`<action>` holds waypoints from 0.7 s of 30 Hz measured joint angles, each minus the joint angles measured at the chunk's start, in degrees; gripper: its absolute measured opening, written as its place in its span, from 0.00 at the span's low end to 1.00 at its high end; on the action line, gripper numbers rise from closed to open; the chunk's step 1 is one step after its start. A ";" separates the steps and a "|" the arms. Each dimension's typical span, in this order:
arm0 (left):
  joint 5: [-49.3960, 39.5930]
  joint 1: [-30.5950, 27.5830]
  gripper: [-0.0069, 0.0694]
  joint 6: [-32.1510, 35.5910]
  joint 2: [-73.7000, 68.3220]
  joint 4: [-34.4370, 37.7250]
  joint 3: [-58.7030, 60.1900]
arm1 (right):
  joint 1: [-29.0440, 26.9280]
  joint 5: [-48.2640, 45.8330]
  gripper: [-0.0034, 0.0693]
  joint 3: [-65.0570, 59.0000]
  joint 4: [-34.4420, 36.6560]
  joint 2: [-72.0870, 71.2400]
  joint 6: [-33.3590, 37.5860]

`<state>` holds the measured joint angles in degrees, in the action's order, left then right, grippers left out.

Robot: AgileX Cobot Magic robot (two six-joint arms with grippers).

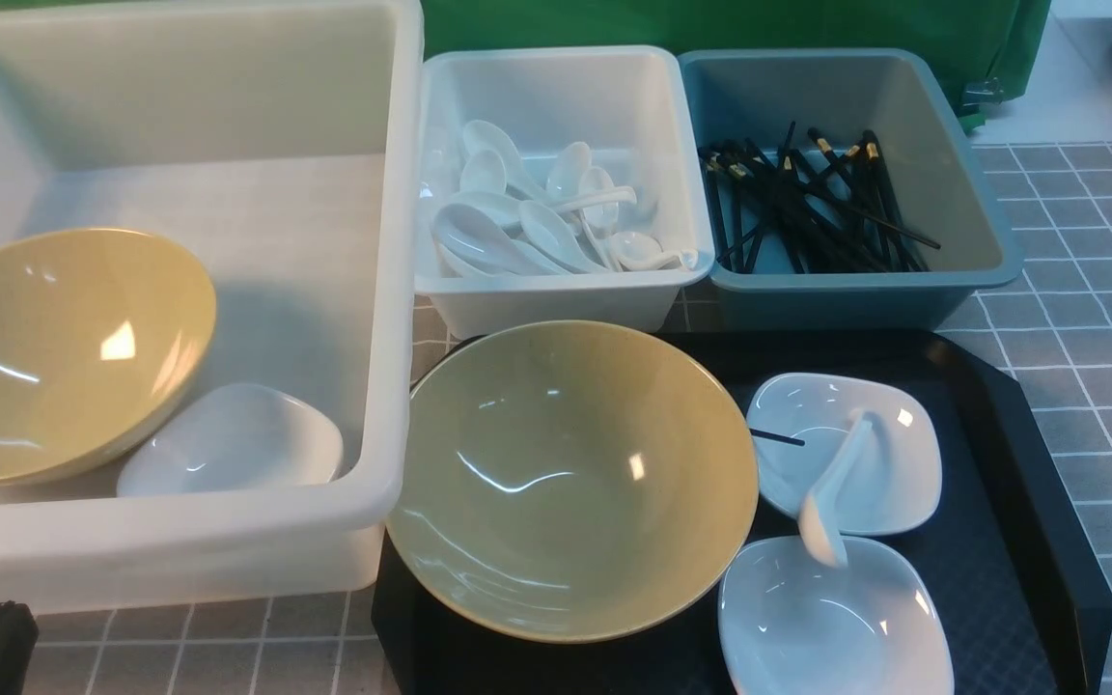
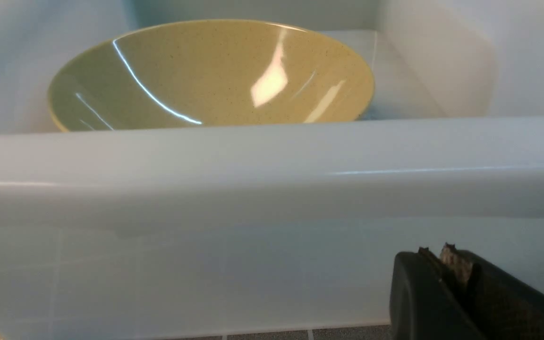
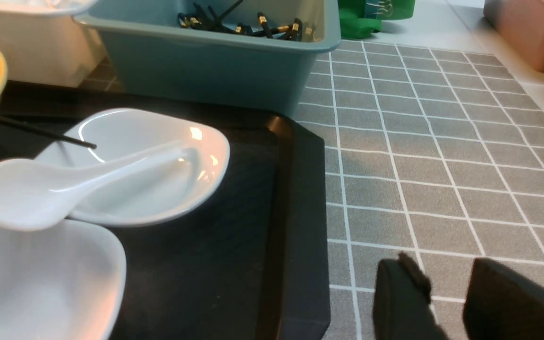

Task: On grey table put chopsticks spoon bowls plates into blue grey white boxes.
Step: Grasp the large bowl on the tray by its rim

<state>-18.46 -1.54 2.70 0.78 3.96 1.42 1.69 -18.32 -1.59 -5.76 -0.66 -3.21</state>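
Note:
On the black tray (image 1: 1019, 483) stand a yellow bowl (image 1: 566, 473) and two white plates (image 1: 894, 454) (image 1: 826, 627). A white spoon (image 1: 831, 492) lies across both plates. A black chopstick (image 1: 778, 437) pokes out from under the bowl over the far plate. The translucent tub (image 1: 402, 290) holds a tilted yellow bowl (image 1: 54, 347) and a white plate (image 1: 228, 439). The white bin (image 1: 566, 77) holds several spoons, the blue-grey bin (image 1: 961, 193) several chopsticks. My left gripper (image 2: 442, 264) is shut and empty, low outside the tub's near wall (image 2: 272, 165). My right gripper (image 3: 444, 271) is open and empty over the grey table (image 3: 442, 165), beside the tray (image 3: 253, 212).
Green cloth (image 1: 710, 24) hangs behind the bins. A brownish box (image 3: 536, 33) stands beyond the table's far right edge. The tray's raised rim (image 3: 300, 236) lies between my right gripper and the plates. The tub's tall near wall stands right before my left gripper.

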 joint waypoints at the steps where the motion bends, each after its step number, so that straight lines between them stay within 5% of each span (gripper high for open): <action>1: 0.05 0.00 0.11 0.00 0.00 0.00 0.00 | 0.00 0.00 0.37 0.00 0.00 0.00 0.00; 12: 3.15 0.00 0.11 0.05 0.00 -0.47 0.05 | 0.00 5.00 0.37 -0.05 0.00 0.00 0.11; 15: 10.48 0.00 0.11 0.05 0.00 -0.92 0.05 | 0.00 17.14 0.37 -0.12 0.00 0.00 -0.01; 21: 41.44 0.00 0.11 0.05 0.00 -1.49 0.05 | 0.00 60.90 0.37 -0.06 -0.06 0.00 -3.64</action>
<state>22.98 -1.54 2.75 0.78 2.47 1.47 1.69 42.58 -1.64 -5.82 -0.66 -6.85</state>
